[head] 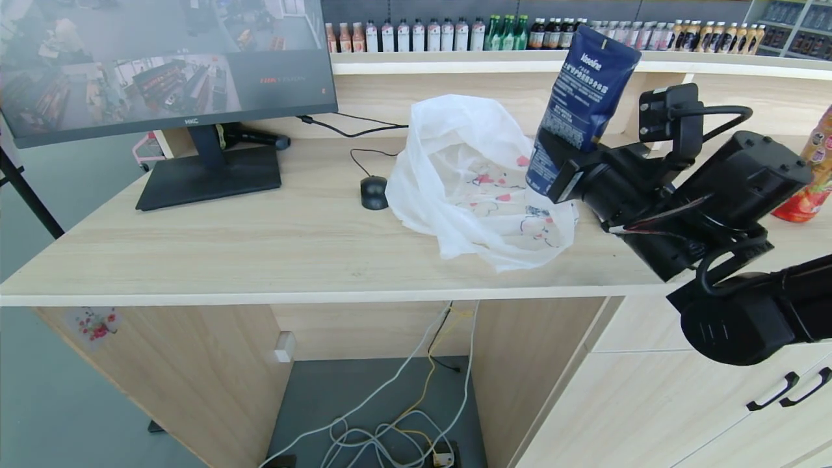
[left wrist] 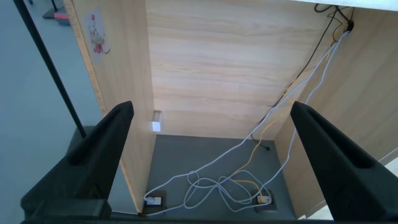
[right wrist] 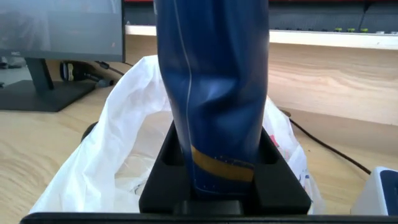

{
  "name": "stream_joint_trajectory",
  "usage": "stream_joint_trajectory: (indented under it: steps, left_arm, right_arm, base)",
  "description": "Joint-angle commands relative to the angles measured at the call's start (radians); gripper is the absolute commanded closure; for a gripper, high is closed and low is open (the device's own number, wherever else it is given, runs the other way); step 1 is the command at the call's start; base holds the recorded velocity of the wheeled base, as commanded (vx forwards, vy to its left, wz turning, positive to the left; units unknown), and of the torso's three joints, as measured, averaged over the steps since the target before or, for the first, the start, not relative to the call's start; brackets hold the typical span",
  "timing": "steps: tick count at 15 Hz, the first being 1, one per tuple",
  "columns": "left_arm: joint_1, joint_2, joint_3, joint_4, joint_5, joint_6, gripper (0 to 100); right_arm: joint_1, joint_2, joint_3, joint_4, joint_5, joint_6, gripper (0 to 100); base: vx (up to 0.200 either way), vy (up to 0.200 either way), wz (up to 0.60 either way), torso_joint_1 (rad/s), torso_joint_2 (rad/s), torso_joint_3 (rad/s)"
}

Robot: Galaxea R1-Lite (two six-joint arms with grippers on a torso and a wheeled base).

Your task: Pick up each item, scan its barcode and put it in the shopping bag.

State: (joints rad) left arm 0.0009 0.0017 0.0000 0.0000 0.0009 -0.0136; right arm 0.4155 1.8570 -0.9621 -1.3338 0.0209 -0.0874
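Clamping blue pouch (head: 588, 91) upright, right pincer (head: 558, 182) sits right of centre, at white bag's (head: 468, 175) right edge on bench (head: 260, 240). Left pincer (left wrist: 211, 112) spread apart, facing cables (left wrist: 217, 183) under bench.

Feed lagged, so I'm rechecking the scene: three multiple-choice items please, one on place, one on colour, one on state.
1. Where is the blue pouch? A) flat on the counter B) in the right gripper C) under the monitor
2. What colour is the shopping bag? A) black B) green C) white
3. How is the left gripper? A) open, empty B) shut, empty C) shut on an item
Answers: 1 B, the gripper clamps its lower end. 2 C, white plastic, faint print. 3 A, it gapes wide, holding nothing.
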Motion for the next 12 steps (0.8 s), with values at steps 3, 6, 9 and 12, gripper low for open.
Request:
stream_joint_trajectory:
  steps: [3,6,9,12]
  left_arm:
    - [-0.001,0.000,0.000,0.000,0.001,0.000,0]
    - [0.001,0.000,0.000,0.000,0.001,0.000,0]
    - [-0.001,0.000,0.000,0.000,0.001,0.000,0]
    - [0.001,0.000,0.000,0.000,0.001,0.000,0]
  right_arm:
    - [0.000,0.005,-0.152,0.142,-0.001,0.006,100]
    - [0.000,0.005,-0.207,0.234,0.002,0.008,100]
    - [0.000,0.041,-0.303,0.318,0.007,0.009,100]
    - [0.002,0.120,-0.443,0.378,0.044,0.009,100]
  base:
    - [0.000,0.000,0.00,0.000,0.00,0.000]
    - [0.000,0.000,0.00,0.000,0.00,0.000]
    - [0.000,0.000,0.00,0.000,0.00,0.000]
    - [0.000,0.000,0.00,0.000,0.00,0.000]
